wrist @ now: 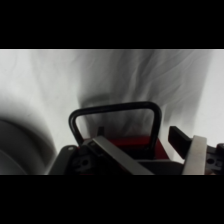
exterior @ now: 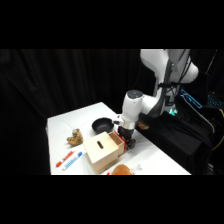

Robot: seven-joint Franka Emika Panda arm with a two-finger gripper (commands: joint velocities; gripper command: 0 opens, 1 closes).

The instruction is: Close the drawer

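Note:
The tan wooden box with a slot on top stands near the table's front. The drawer shows its reddish front at the box's right end; it stands well out, open. My gripper hangs low right beside that front. In the wrist view the drawer's red front and its thin dark wire handle lie just beyond my gripper. The fingers stand apart, so the gripper is open and holds nothing.
A black bowl sits just behind the box, and its rim fills the wrist view's left edge. A brown toy and a red and a blue marker lie left of the box. An orange-brown round thing rests at the front edge.

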